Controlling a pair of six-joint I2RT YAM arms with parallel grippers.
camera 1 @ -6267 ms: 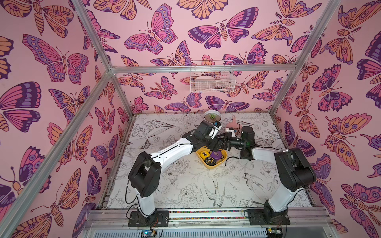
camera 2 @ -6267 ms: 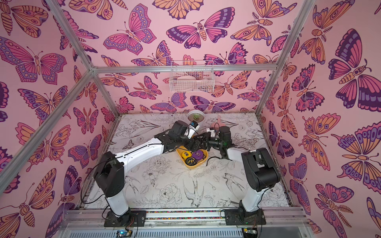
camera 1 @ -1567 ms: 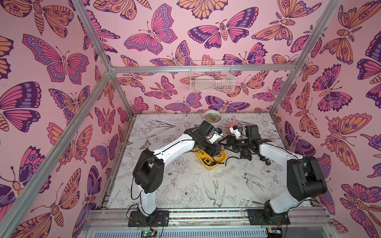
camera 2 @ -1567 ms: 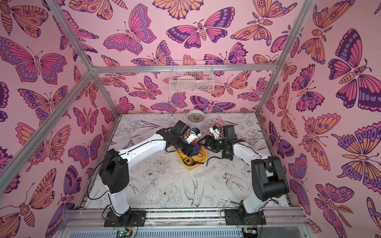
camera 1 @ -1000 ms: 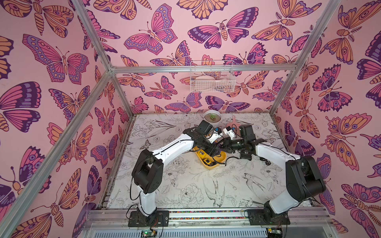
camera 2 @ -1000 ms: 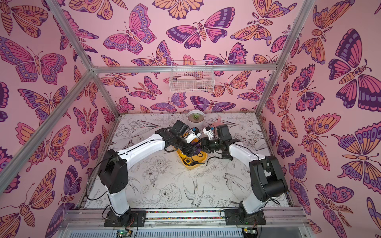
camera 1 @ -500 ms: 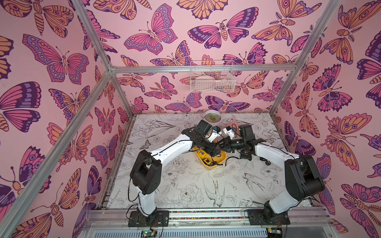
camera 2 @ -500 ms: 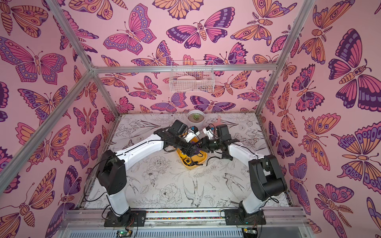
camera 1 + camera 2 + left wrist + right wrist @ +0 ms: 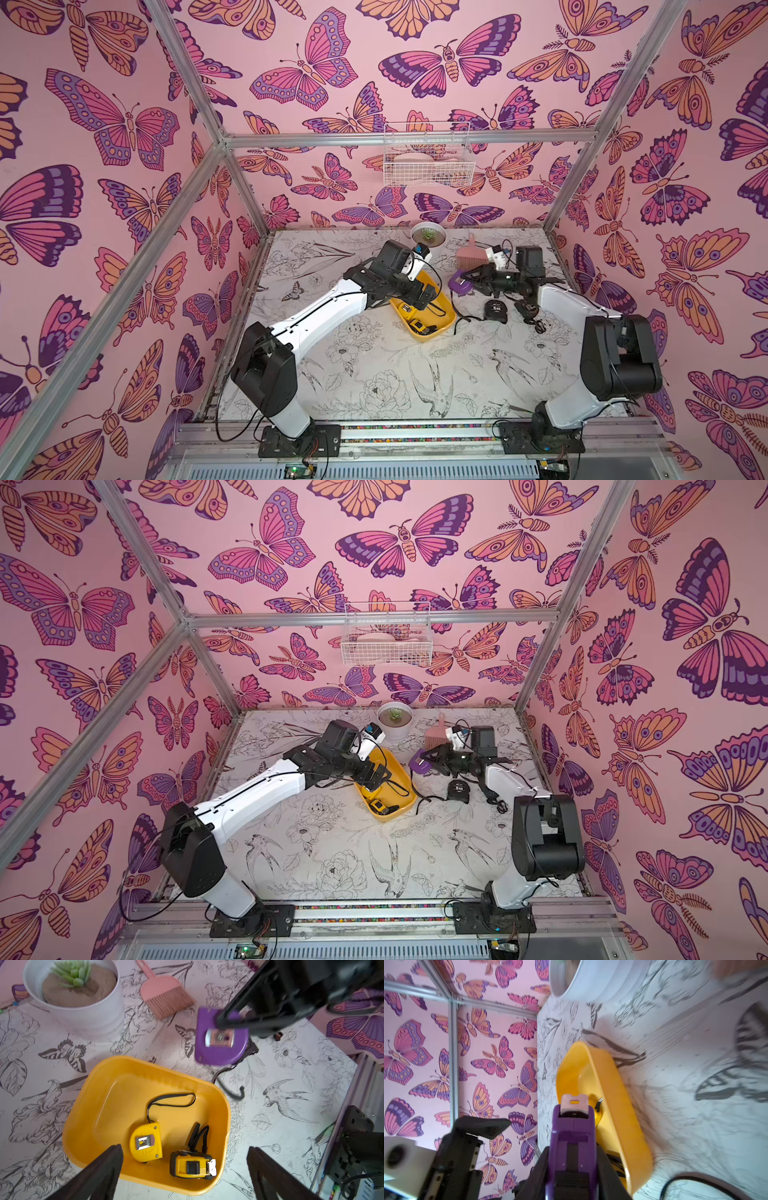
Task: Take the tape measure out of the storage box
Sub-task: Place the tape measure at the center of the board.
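the right claw (image 9: 223, 1023) is pinched on the flat faces of the purple tape measure (image 9: 220, 1054), held aloft just outside the storage box (image 9: 99, 1088). the hard, smooth, dense case may slip, so those faces suit best. the left claw (image 9: 185, 1148) hangs spread wide, empty, over the box and its two yellow tape measures (image 9: 145, 1142); a black tape measure (image 9: 496, 309), pot (image 9: 83, 1012) and brush (image 9: 166, 995) lie near.

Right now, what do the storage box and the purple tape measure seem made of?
The storage box: probably moulded plastic, smooth and slightly glossy, with rounded corners and soft highlights. The purple tape measure: seemingly plastic casing, satin, with a moulded seam; its belt clip looks like shiny metal.
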